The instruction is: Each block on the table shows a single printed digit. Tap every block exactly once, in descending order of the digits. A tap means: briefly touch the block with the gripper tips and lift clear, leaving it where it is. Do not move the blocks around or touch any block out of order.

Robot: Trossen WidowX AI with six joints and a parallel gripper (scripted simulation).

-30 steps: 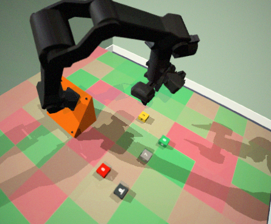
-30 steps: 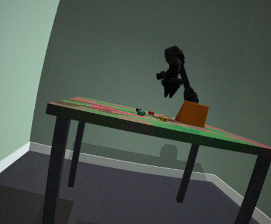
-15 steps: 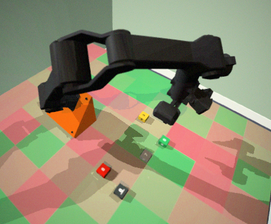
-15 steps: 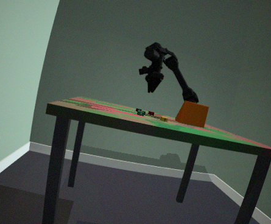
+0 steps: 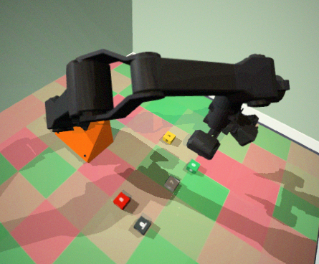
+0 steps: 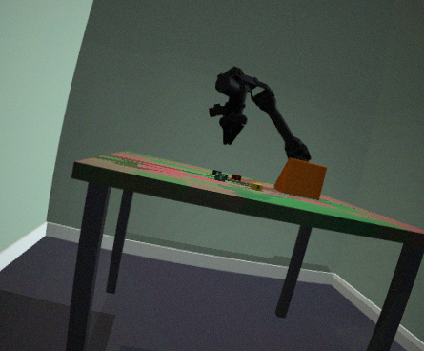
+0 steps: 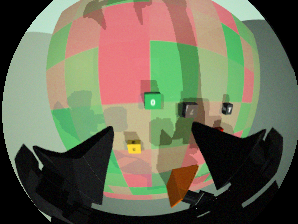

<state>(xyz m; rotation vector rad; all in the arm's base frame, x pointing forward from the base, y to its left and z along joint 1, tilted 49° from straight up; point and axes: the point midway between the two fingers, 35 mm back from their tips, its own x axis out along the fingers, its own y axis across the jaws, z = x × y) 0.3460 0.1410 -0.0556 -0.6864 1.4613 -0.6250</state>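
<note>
The gripper (image 6: 229, 138) is held high above the blocks with fingers spread and nothing between them — clearance is kept over the green block (image 5: 193, 166), avoiding out-of-order contact.

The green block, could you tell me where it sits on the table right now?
In the top view the green block lies right of the table's middle, between the yellow block and the grey block, just below the open gripper hanging above.
</note>
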